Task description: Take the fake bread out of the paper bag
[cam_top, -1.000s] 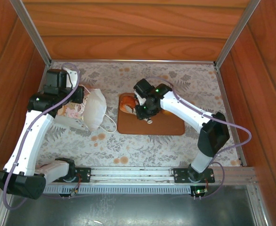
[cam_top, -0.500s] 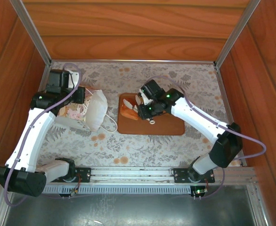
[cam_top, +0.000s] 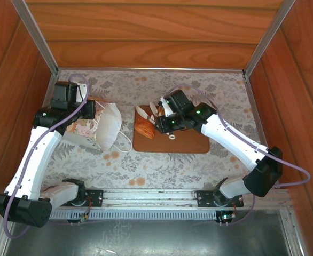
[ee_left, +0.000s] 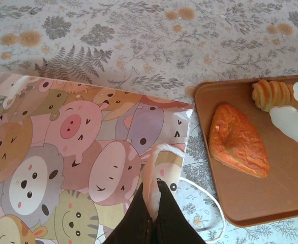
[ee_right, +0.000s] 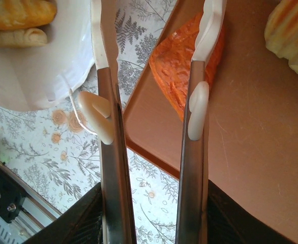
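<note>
At the near left of the bench (cam_top: pixel 146 170), the paper bag (ee_left: pixel 78 152) lies on its side with its mouth turned right toward the tray (cam_top: pixel 188 141). One cord handle (cam_top: pixel 125 143) trails onto the cloth. The left end effector (ee_left: pixel 151 213) is clamped together on the bag's rim at the mouth, on the paper or on the cord there; which one is hard to tell. The hold seems meant to pin the bag down and keep its mouth up while the other arm reaches in.

Just right of the bag, the right end effector (cam_top: pixel 150 113) hangs over the tray's left end with its fingers apart and nothing between them. Below it a flat orange pastry (ee_left: pixel 238 140) rests on the tray, and a ridged croissant (ee_left: pixel 272 94) sits just beyond it on the far side.

Farther left, in the right wrist view, two golden rolls (ee_right: pixel 17 12) lie inside the bag's white mouth. The job looks only partly done, and the open fingers are ready for another reach.
</note>
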`<move>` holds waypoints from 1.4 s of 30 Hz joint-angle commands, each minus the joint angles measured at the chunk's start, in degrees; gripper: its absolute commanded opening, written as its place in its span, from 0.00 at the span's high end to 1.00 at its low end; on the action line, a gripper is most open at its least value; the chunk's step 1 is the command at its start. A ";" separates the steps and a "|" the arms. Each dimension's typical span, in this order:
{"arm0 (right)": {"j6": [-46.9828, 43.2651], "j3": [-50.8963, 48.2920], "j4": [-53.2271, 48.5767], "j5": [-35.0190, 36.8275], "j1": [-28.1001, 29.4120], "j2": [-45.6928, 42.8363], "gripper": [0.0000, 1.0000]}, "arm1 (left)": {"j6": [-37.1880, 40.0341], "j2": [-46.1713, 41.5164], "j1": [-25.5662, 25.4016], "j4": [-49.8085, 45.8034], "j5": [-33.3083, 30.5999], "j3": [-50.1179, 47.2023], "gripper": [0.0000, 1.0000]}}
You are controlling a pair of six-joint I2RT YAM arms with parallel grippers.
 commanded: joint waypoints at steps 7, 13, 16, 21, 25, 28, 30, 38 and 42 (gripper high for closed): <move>2.15 -0.05 2.63 -1.35 -0.67 -3.15 0.54 | -1.44 -1.22 -0.39 1.39 0.21 0.40 1.00; 2.54 1.30 2.39 -2.80 -0.78 -3.66 0.54 | -1.09 -1.35 -0.36 1.57 0.22 0.93 1.00; 3.02 1.88 2.57 -3.60 -0.82 -4.41 0.54 | -1.09 -1.62 -0.40 1.66 0.15 1.06 1.00; 3.68 1.61 3.98 -4.60 -0.84 -6.33 0.54 | -0.78 -2.05 -0.40 1.94 0.01 0.80 1.00; 4.42 1.67 5.00 -7.01 -0.85 -7.11 0.55 | -0.95 -1.35 -0.40 2.09 0.49 1.11 1.00; 5.81 1.35 7.13 -10.19 -0.85 -6.96 0.56 | -0.63 -1.35 -0.40 2.18 0.36 1.07 1.00; 7.07 0.40 9.67 -13.43 -0.80 -6.63 0.56 | -0.43 -1.43 -0.36 2.18 0.24 1.06 1.00; 12.25 -3.14 17.91 -29.26 0.72 -0.69 0.57 | 0.40 -2.04 -0.40 2.23 0.41 0.76 1.00; 11.62 -3.47 13.24 -25.39 1.52 0.74 0.59 | 0.80 -2.44 -0.40 2.25 -0.54 0.54 1.00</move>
